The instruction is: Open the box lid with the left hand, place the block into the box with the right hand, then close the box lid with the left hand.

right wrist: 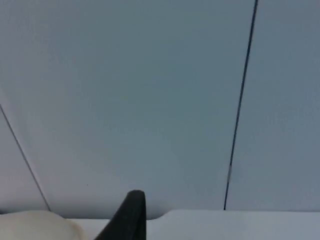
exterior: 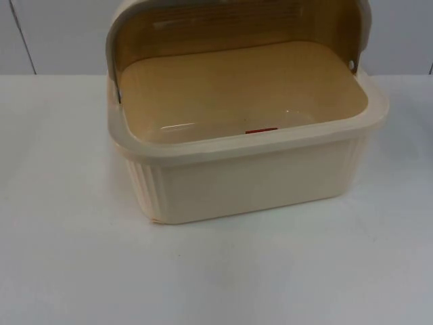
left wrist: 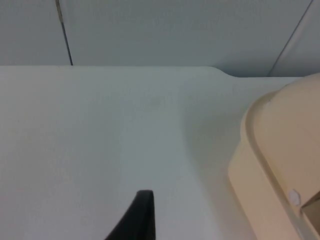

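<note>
A cream plastic box [exterior: 257, 179] sits at the centre of the white table [exterior: 67, 257], its domed lid [exterior: 237, 27] swung up and back at the upper edge of the frame; a sliver of the red block [exterior: 261, 131] shows inside, against the near wall. The left gripper [left wrist: 142, 215] hangs over bare table just beside the box's rounded end [left wrist: 280, 150]. The right gripper [right wrist: 131, 215] faces the grey partition wall [right wrist: 150, 90]; whether either pair of fingers is wide or narrow cannot be told.
</note>
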Controlling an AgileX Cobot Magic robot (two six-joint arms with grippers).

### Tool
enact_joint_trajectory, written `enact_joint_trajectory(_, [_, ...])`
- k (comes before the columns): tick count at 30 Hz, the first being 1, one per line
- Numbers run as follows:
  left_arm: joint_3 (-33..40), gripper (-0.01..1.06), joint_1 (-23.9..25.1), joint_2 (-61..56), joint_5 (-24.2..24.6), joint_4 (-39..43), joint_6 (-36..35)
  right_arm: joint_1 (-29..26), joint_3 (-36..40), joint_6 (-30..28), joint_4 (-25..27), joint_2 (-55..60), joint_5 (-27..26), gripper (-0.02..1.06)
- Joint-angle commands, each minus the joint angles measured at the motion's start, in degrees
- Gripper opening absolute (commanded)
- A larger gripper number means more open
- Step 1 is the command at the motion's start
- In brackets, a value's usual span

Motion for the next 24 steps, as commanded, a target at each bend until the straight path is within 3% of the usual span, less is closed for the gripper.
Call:
enact_joint_trajectory(1, [0.34, 1.05, 0.22, -0.03, -0.61, -0.48, 0.14, -2.62, 1.98, -2.6, 1.27, -0.56, 0.2, 1.04])
enact_joint_trajectory(5, [0.34, 1.05, 0.22, -0.03, -1.04, -0.61, 0.14, -2.62, 3.12, 1.39, -3.12, -0.56, -0.19, 1.04])
enact_joint_trajectory(10, [-0.62, 1.05, 0.22, 0.74, -3.34, -0.62, 0.14, -2.62, 3.27, 1.4, -3.12, -0.56, -0.31, 1.04])
enact_joint_trajectory(14, [-6.45, 1.05, 0.22, 4.06, -2.44, -0.49, 0.3, -2.62, 3.24, 1.4, -3.55, -0.56, -0.45, 1.04])
enact_joint_trajectory(19, [-20.45, 1.05, -0.45, 12.85, 1.39, -0.47, 6.52, -2.62, 3.24, 1.17, -3.92, -0.56, -0.56, 1.04])
enact_joint_trajectory(20, [-20.45, 1.05, -0.45, 12.85, 1.39, -0.47, 6.52, -2.62, 3.24, 1.17, -3.92, -0.56, -0.56, 1.04])
enact_joint_trajectory(24, [-31.02, 1.05, -3.85, 19.71, 3.26, -0.47, 12.11, -2.62, 3.24, 0.9, -4.15, -0.56, -0.54, 1.04])
